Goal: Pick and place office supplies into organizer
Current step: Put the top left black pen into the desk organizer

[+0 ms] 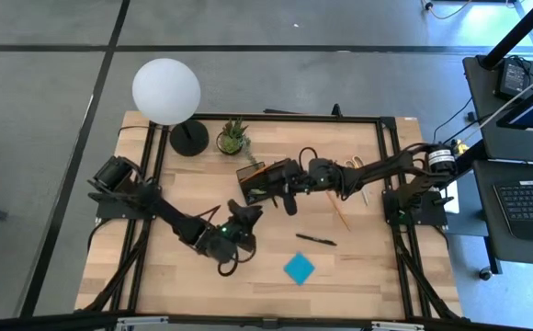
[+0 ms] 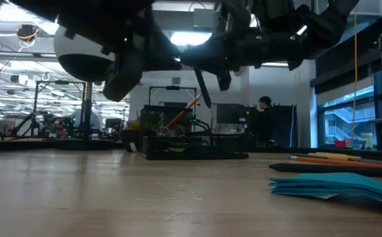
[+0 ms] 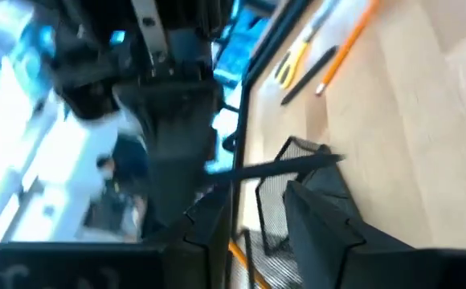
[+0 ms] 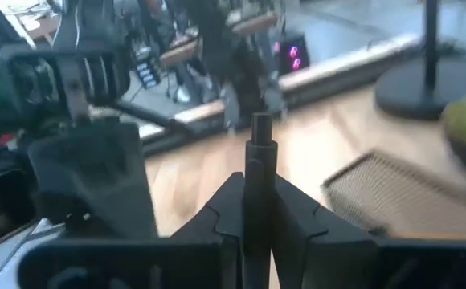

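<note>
The right gripper (image 1: 289, 195) hung just right of the organizer (image 1: 255, 183), at the table's (image 1: 193, 290) far middle. Its fingers (image 4: 297, 217) were closed on a black pen (image 4: 259, 181) standing upright between them, as the right wrist view showed. The left gripper (image 1: 244, 217) sat just near of the organizer with its fingers (image 3: 317, 217) parted and nothing between them; a dark pen crossed in front of them in the left wrist view. An orange pencil (image 2: 183, 113) leaned tilted out of the organizer. On the table, a second black pen (image 1: 315, 240) lay near of the right gripper, and a blue sticky-note pad (image 1: 299, 268) lay nearer still. Another orange pencil (image 1: 339, 212) and yellow-handled scissors (image 1: 360, 184) lay to the right. A lamp (image 1: 166, 90) and a potted plant (image 1: 232, 138) stood at the far edge.
</note>
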You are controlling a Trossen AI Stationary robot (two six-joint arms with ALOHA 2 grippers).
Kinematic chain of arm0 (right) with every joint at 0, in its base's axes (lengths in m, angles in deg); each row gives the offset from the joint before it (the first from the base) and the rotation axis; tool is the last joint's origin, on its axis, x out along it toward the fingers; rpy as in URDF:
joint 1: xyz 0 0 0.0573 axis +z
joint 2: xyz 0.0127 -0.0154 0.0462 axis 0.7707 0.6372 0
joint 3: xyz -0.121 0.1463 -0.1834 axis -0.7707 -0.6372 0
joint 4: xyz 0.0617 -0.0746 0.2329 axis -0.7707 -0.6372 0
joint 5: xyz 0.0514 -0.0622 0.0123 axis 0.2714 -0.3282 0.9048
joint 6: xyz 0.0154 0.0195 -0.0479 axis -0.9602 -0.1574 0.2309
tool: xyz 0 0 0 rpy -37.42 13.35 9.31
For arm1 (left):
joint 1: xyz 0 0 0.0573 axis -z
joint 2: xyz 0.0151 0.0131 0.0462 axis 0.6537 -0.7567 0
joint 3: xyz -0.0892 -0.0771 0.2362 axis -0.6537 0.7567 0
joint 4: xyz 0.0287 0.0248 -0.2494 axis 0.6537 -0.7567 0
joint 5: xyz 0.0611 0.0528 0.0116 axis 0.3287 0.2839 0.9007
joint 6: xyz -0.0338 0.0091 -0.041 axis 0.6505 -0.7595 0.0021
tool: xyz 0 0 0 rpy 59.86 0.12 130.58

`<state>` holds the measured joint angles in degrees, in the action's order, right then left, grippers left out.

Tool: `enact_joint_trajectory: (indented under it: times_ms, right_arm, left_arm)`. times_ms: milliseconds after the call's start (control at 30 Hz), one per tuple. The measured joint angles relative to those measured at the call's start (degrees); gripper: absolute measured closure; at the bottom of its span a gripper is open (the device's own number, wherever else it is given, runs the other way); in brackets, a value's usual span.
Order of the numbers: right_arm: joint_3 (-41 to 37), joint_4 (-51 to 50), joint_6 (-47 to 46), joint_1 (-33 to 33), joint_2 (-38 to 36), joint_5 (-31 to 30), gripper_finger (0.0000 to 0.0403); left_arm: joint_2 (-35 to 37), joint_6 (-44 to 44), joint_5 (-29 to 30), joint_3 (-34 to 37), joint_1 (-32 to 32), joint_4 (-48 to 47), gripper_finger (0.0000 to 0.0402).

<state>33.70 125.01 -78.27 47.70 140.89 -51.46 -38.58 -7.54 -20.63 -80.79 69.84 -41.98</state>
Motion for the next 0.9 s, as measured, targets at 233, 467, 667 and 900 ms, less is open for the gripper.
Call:
enact_joint_trajectory:
  times_ms: [233,467,667,900]
  right_arm:
    - [0.07,9.27,5.23,-3.09,-0.83,-0.22,0.0364]
    - [0.39,14.56,14.53,-4.59,-0.51,-4.58,0.0363]
    - [5.39,14.17,18.34,-5.11,3.40,-4.61,0.0363]
    - [9.42,13.29,18.77,-7.04,9.50,-3.87,0.0363]
  left_arm:
    - [4.93,38.13,-11.53,0.01,-2.83,-28.87,0.0315]
    - [9.45,58.84,-23.59,0.08,-8.30,-46.95,0.0338]
    - [12.99,60.72,-23.90,6.31,-8.42,-42.39,0.0349]
    - [25.61,65.08,-31.11,17.39,-8.71,-33.46,0.0359]
